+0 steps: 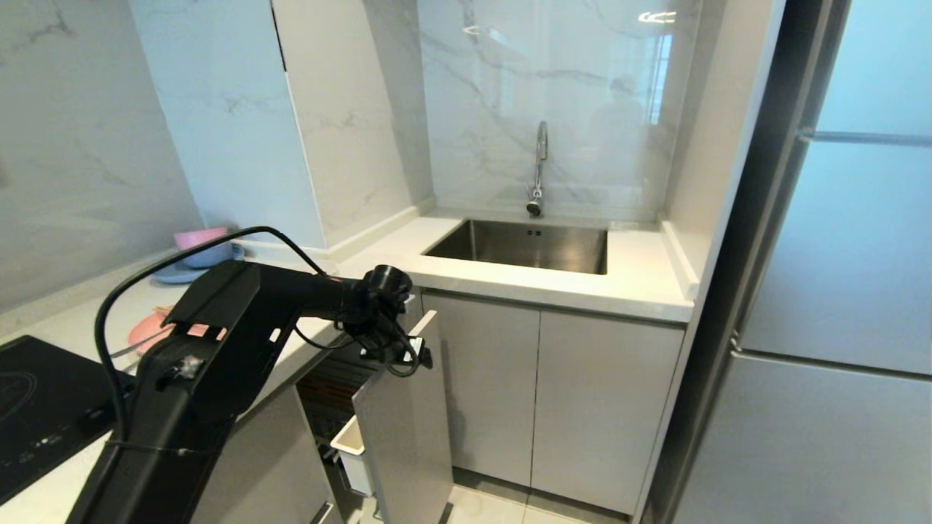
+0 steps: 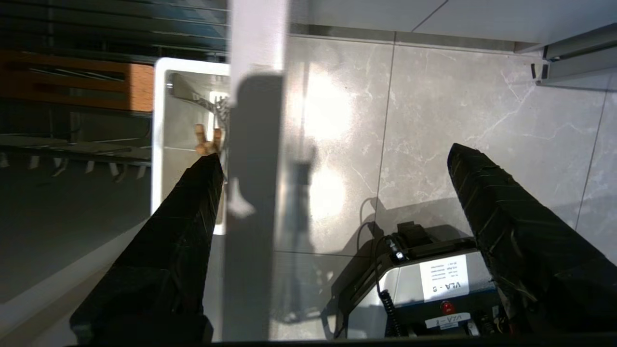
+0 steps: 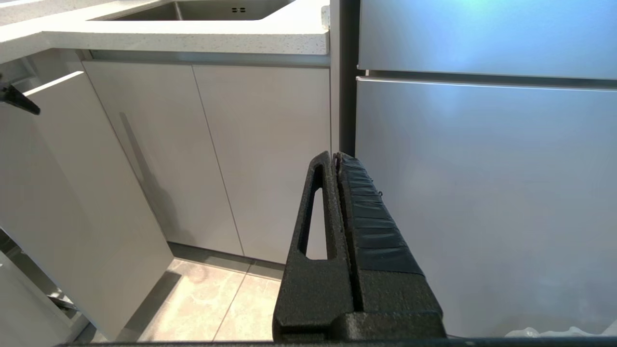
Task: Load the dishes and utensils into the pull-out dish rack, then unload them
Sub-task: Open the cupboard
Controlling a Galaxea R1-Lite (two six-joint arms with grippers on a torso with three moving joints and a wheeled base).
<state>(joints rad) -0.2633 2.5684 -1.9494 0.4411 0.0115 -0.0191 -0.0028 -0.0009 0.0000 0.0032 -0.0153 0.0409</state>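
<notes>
Worktop (image 1: 641, 280): pink plate (image 1: 149, 331) by black hob (image 1: 36, 407); stacked bowls (image 1: 204, 247) on blue plate (image 1: 175, 274), back corner.

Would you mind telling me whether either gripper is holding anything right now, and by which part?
Nothing is held. The left gripper stands open astride the pale-grey front panel of the pull-out rack; the right gripper is shut on nothing.

- The left arm (image 1: 218, 342) is matt black, with thick angular links and a round joint near the wrist.
- A thin black cable (image 1: 182, 255) loops over the arm.
- The left gripper (image 2: 332, 159) has two long black fingers (image 2: 511, 217) wrapped in ribbed tape.
- The right gripper (image 3: 337, 159) is black too: one finger is slotted plastic, the other is taped.
- The base (image 2: 424, 284) is silver and black, with a white label and a red button.
</notes>
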